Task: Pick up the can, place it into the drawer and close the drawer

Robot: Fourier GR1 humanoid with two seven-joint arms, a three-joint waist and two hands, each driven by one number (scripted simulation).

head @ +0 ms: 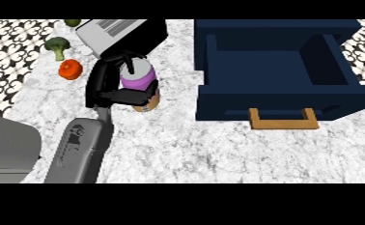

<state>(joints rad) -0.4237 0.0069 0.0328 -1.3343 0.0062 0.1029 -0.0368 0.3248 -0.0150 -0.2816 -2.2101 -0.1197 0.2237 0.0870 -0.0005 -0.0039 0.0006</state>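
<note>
Marble counter (214,156) bears the can (137,80), left hand (103,81) curled round it.

— Where was the can (137,78) seen?
— Left of the drawer (228,101), apart from it, over the counter (214,156).
— And the vegetables?
— The broccoli (57,47) was placed behind the tomato (70,69). Both were found left of the can, near the counter's left edge.

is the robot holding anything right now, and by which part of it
The left hand holds the can, with its fingers curled round the can's side, below the purple band.
</note>
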